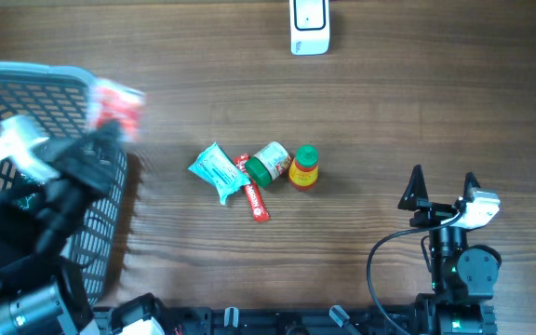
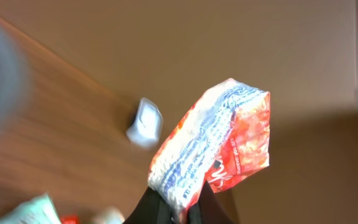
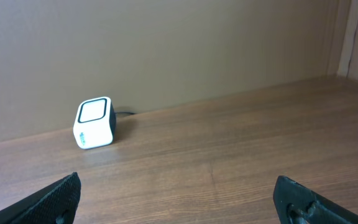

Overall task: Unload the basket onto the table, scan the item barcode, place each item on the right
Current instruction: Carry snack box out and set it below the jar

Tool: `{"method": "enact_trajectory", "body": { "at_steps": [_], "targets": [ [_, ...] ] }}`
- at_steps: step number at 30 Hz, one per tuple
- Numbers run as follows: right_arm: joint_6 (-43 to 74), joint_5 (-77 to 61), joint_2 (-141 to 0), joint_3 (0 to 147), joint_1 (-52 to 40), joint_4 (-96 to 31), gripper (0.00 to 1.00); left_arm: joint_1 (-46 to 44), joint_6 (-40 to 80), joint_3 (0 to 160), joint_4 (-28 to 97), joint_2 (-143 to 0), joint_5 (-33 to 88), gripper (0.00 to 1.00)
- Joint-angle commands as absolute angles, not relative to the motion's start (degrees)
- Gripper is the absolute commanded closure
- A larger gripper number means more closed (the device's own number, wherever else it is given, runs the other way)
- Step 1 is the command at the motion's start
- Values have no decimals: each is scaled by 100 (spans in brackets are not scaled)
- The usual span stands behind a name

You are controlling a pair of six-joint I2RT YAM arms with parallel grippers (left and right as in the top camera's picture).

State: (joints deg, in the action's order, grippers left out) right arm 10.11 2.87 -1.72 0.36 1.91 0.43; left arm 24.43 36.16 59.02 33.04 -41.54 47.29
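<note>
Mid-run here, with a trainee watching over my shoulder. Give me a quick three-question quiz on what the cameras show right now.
1. What is the left gripper shut on? A) a red-and-white packet B) a blue mug C) nothing
2. True or false: the right gripper is open and empty.
3. Where does the white scanner stand relative to the loose items in the middle?
Key: 1 A. 2 True. 3 Beyond them, at the far edge of the table.
</note>
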Motion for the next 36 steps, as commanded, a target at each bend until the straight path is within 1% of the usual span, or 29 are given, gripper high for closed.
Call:
{"method": "enact_trajectory", "body": {
  "at_steps": [1, 2, 3, 5, 7, 10, 14, 17, 22, 25, 27, 28, 29, 30, 31, 34, 35, 36],
  "targets": [
    [904, 373, -174, 36, 158, 60, 0, 1232, 2213, 5957, 3691, -4377, 5264, 96],
    [904, 373, -174, 36, 158, 60, 0, 794, 1922, 5957, 3889, -4488, 5223, 96],
    [904, 373, -174, 36, 158, 60, 0, 255, 1649, 5957, 4171, -4654, 4917, 96],
    [904, 373, -174, 36, 158, 60, 0, -272, 1518, 5957, 4506, -4875, 4156, 96],
    [904, 373, -174, 36, 158, 60, 0, -930, 1518, 5948, 4958, -5306, 3004, 96],
    [904, 373, -174, 36, 158, 60, 0, -1603, 1514, 5857, 5083, -5961, 2687, 96],
    [904, 373, -174, 36, 158, 60, 0, -2383, 1518, 5771, 4722, -7260, 2447, 96],
    [904, 373, -174, 36, 158, 60, 0, -2674, 1535, 5769, 4587, -8217, 2305, 96],
    [902, 373, -174, 36, 158, 60, 0, -2821, 1544, 5673, 4412, -9550, 2307, 96],
    [904, 370, -174, 36, 158, 60, 0, -2823, 1741, 5629, 4134, -10055, 2303, 96],
    [904, 373, -174, 36, 158, 60, 0, -2823, 1741, 5629, 4053, -10086, 2303, 96],
    [904, 373, -174, 36, 158, 60, 0, -2823, 1741, 5629, 4007, -10084, 2303, 94],
    [904, 373, -174, 36, 158, 60, 0, -2823, 1741, 5629, 3953, -10084, 2303, 85],
    [904, 373, -174, 36, 158, 60, 0, -2823, 1741, 5629, 3918, -10084, 2303, 73],
    [904, 373, -174, 36, 158, 60, 0, -2823, 1741, 5629, 3903, -10084, 2303, 58],
    [902, 370, -174, 36, 158, 60, 0, -2823, 1855, 5629, 3898, -10084, 2281, 29],
    [904, 373, -174, 36, 158, 60, 0, -2823, 1870, 5631, 3896, -10084, 2283, 17],
    [904, 373, -174, 36, 158, 60, 0, -2823, 1868, 5631, 3898, -10079, 2283, 9]
  ]
}}
